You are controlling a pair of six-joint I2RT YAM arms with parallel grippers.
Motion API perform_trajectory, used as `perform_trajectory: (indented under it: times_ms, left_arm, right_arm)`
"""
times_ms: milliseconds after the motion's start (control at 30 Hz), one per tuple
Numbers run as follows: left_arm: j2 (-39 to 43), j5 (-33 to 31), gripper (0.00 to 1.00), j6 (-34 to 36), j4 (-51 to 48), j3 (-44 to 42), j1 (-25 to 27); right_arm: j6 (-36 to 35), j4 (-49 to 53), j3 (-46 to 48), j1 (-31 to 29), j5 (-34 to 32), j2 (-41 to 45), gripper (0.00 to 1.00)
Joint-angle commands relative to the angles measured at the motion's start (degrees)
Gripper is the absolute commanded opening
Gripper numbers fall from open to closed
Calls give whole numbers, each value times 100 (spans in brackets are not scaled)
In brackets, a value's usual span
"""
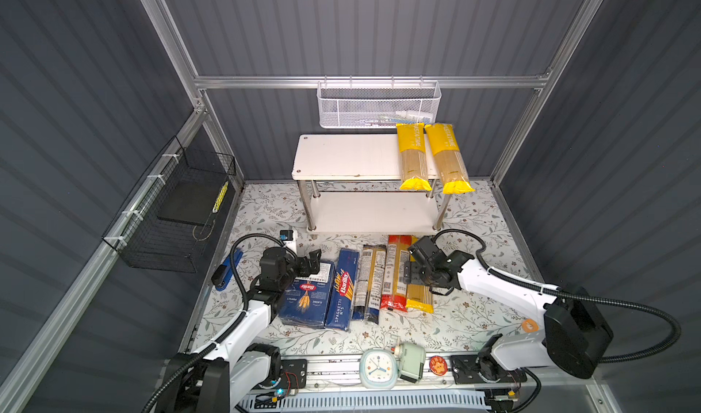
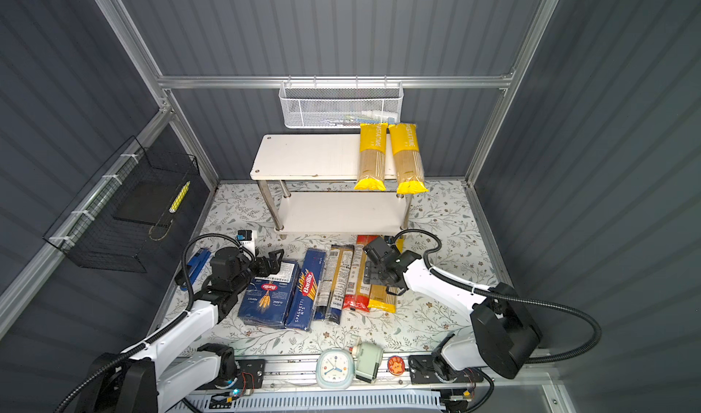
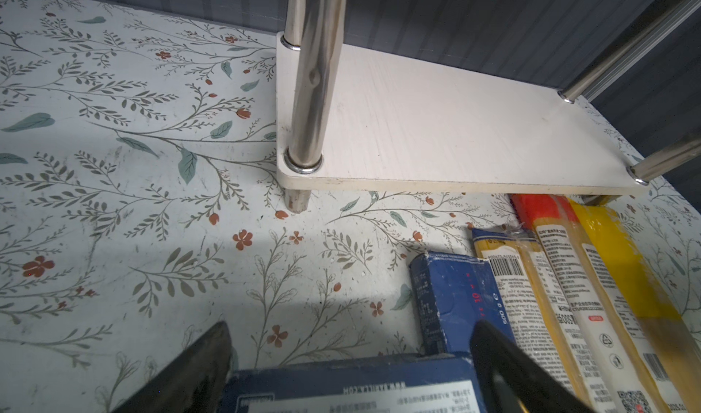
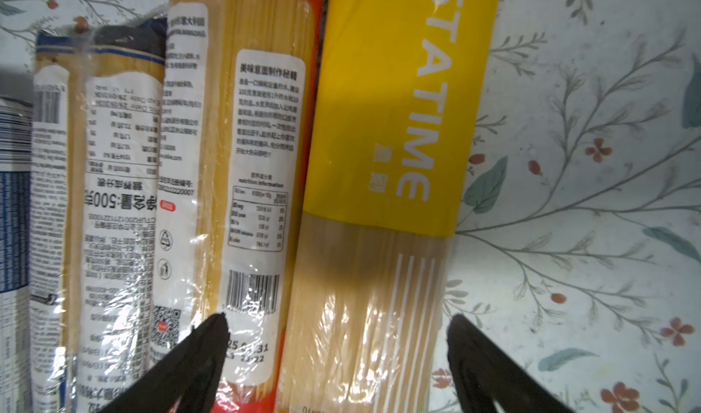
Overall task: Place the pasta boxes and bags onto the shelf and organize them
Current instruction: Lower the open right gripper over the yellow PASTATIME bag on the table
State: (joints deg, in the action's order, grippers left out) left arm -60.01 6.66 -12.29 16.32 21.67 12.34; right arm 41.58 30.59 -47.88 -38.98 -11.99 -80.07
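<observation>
Shelf (image 1: 341, 157) stands at the back of the flowered surface (image 1: 474, 316). Its lower board is bare.

Top board, right end: inner shelf bag (image 1: 411, 153) and outer shelf bag (image 1: 447, 153), both yellow, lie side by side. They run front to back, and their near ends hang past the board's front edge.

In front of the shelf five packs lie flat on the surface in a close row, each pointing toward the shelf. From the shelf's left end to its right:
- wide box (image 1: 307, 301)
- narrow box (image 1: 343, 289)
- dark-ended bag (image 1: 370, 282)
- red-ended bag (image 1: 394, 274)
- loose yellow bag (image 1: 419, 297)

The last two reach up to the lower board's front edge.

My right tool (image 4: 339, 318) hangs over the loose yellow bag in front of the shelf's right end. Its jaws are spread wide. One fingertip (image 4: 216, 327) is above the red-ended bag, the other above bare surface past the yellow bag's far side. It grips nothing.

My left tool (image 3: 352, 325) sits at the shelf-side end of the wide box with its jaws apart. I cannot tell whether the fingers press the box's sides.
</observation>
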Motion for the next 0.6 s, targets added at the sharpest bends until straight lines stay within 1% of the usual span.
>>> perform_trajectory:
  times_ms: [0,200,467,567]
  left_arm:
    - [-2,65,99,-10,84,30,23]
    - [68,46,99,-10,82,4,23]
    - [12,81,99,-10,82,30,23]
    - [13,89,99,-10,56,48,23]
  right_arm:
    - [106,-96,124,56,-93,-26,93]
    - [152,-61,183,194,-130,-175,96]
    - [168,-24,88,198,-157,-468,99]
    - [175,241,-90,207,-293,-610,99]
